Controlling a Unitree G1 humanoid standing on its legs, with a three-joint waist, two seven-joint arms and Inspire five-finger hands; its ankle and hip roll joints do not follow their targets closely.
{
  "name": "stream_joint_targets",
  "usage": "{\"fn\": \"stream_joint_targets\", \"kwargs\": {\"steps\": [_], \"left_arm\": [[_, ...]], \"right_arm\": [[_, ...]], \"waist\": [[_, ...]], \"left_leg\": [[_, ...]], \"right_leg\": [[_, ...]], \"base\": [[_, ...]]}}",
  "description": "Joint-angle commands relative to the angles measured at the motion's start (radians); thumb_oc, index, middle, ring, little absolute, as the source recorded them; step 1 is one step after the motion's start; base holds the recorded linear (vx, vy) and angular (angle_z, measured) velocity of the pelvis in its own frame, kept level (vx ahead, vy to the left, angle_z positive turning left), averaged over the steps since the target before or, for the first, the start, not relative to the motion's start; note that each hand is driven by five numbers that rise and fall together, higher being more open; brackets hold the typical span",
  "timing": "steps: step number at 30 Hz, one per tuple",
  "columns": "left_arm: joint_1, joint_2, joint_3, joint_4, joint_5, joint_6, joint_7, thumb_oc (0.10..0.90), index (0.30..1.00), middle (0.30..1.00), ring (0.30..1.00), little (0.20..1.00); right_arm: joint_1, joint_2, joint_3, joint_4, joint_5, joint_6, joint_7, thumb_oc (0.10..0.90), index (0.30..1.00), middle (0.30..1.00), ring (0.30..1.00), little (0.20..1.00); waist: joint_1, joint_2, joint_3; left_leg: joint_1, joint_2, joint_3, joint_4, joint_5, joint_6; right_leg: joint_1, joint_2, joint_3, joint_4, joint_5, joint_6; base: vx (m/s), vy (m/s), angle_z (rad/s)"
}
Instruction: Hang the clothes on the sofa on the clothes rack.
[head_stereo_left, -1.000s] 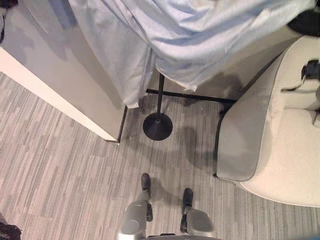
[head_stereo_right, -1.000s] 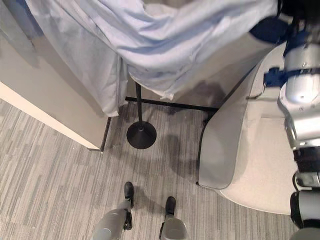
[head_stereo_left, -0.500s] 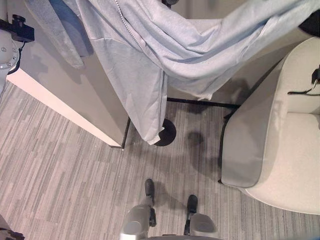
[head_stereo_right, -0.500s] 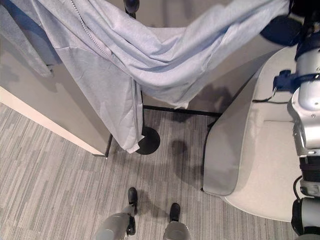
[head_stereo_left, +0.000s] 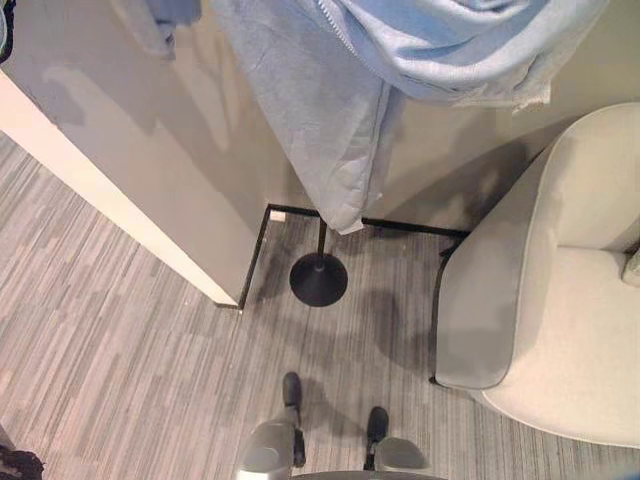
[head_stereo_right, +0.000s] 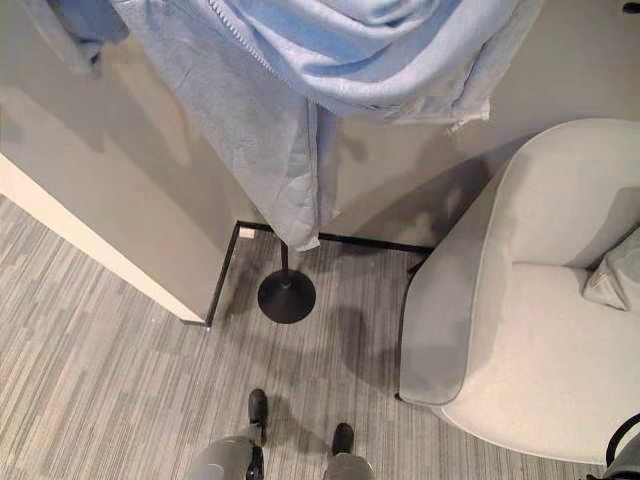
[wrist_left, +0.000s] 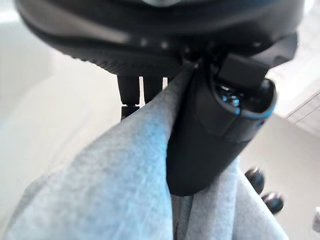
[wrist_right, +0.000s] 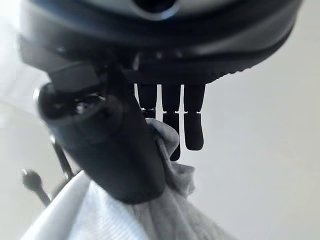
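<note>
at the bottom of the head views is the striped grey floor (head_stereo_left: 120, 380), and above it, near the centre, the round black base of one clothes rack (head_stereo_left: 318, 279) with its thin pole going up behind the cloth. at the right side stands one cream sofa (head_stereo_left: 560, 300), with one small cushion (head_stereo_right: 612, 280) at its right edge. one beige wall panel (head_stereo_left: 130, 180) fills the left. at the top hangs one light blue garment (head_stereo_left: 400, 60), bunched, with a long part falling down along the pole.

in the wrist views, the left hand (wrist_left: 215, 130) pinches the cloth between thumb and fingers, and the right hand (wrist_right: 125, 145) also pinches a fold of it.

i think the risk is this: the garment is gathered in a heap, so if the hands let go before it catches a hook, it may slide down the pole to the floor. pulling sideways may also tip the light rack.
</note>
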Motion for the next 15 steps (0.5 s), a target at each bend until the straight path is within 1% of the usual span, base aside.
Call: {"fn": "stream_joint_targets", "kwargs": {"steps": [1, 4, 6, 8, 12, 13, 14, 15], "left_arm": [[-0.062, -0.034, -0.042, 0.115, 0.002, -0.023, 0.068, 0.400, 0.300, 0.300, 0.300, 0.300], [-0.137, -0.074, -0.124, 0.192, -0.017, -0.019, 0.054, 0.400, 0.300, 0.300, 0.300, 0.300], [-0.176, -0.105, -0.177, 0.258, -0.014, -0.010, 0.043, 0.400, 0.300, 0.300, 0.300, 0.300], [-0.239, -0.141, -0.253, 0.347, -0.004, -0.004, 0.030, 0.400, 0.300, 0.300, 0.300, 0.300], [-0.314, -0.210, -0.367, 0.512, 0.016, 0.017, 0.001, 0.400, 0.300, 0.300, 0.300, 0.300], [-0.364, -0.240, -0.426, 0.618, 0.016, 0.026, -0.011, 0.400, 0.300, 0.300, 0.300, 0.300], [-0.369, -0.241, -0.429, 0.621, 0.015, 0.024, -0.012, 0.400, 0.300, 0.300, 0.300, 0.300], [-0.381, -0.259, -0.442, 0.670, 0.005, 0.030, -0.016, 0.400, 0.300, 0.300, 0.300, 0.300]], "right_arm": [[-0.091, -0.004, 0.145, 0.112, -0.021, -0.021, -0.051, 0.400, 0.300, 0.300, 0.300, 0.300], [-0.249, 0.030, 0.311, 0.270, -0.029, 0.012, -0.028, 0.400, 0.300, 0.300, 0.300, 0.300], [-0.311, 0.067, 0.399, 0.380, -0.055, 0.039, -0.011, 0.400, 0.300, 0.300, 0.300, 0.300], [-0.403, 0.115, 0.491, 0.497, -0.064, 0.057, 0.005, 0.400, 0.300, 0.300, 0.300, 0.300], [-0.487, 0.183, 0.583, 0.665, -0.092, 0.094, 0.026, 0.400, 0.300, 0.300, 0.300, 0.300], [-0.526, 0.214, 0.610, 0.742, -0.091, 0.107, 0.032, 0.400, 0.300, 0.300, 0.300, 0.300], [-0.529, 0.214, 0.612, 0.744, -0.090, 0.106, 0.032, 0.400, 0.300, 0.300, 0.300, 0.300], [-0.550, 0.234, 0.626, 0.777, -0.087, 0.113, 0.032, 0.400, 0.300, 0.300, 0.300, 0.300]], "waist": [[0.034, -0.040, -0.270], [0.036, -0.040, -0.268], [0.038, -0.039, -0.268], [0.039, -0.034, -0.258], [0.038, -0.032, -0.247], [0.039, -0.031, -0.239], [0.038, -0.031, -0.240], [0.037, -0.032, -0.239]], "left_leg": [[0.177, 0.049, 0.052, 0.009, -0.245, -0.077], [0.177, 0.050, 0.049, 0.009, -0.241, -0.077], [0.175, 0.051, 0.048, 0.009, -0.237, -0.078], [0.168, 0.051, 0.045, 0.009, -0.233, -0.078], [0.149, 0.052, 0.039, 0.009, -0.224, -0.079], [0.134, 0.053, 0.034, 0.009, -0.221, -0.079], [0.130, 0.052, 0.034, 0.009, -0.217, -0.079], [0.125, 0.052, 0.033, 0.009, -0.218, -0.080]], "right_leg": [[0.052, -0.035, -0.028, 0.010, -0.057, 0.065], [0.052, -0.036, -0.030, 0.010, -0.054, 0.065], [0.051, -0.035, -0.032, 0.010, -0.052, 0.065], [0.046, -0.034, -0.033, 0.010, -0.050, 0.066], [0.029, -0.032, -0.037, 0.010, -0.046, 0.068], [0.018, -0.030, -0.033, 0.010, -0.045, 0.069], [0.013, -0.031, -0.034, 0.010, -0.043, 0.069], [0.010, -0.030, -0.033, 0.010, -0.044, 0.070]], "base": [[0.00, 0.000, 0.00], [0.00, 0.000, 0.00], [0.00, 0.000, 0.00], [0.00, 0.000, 0.00], [0.00, 0.000, 0.00], [0.00, 0.000, 0.00], [0.00, 0.000, 0.00], [0.00, 0.000, 0.00]]}}
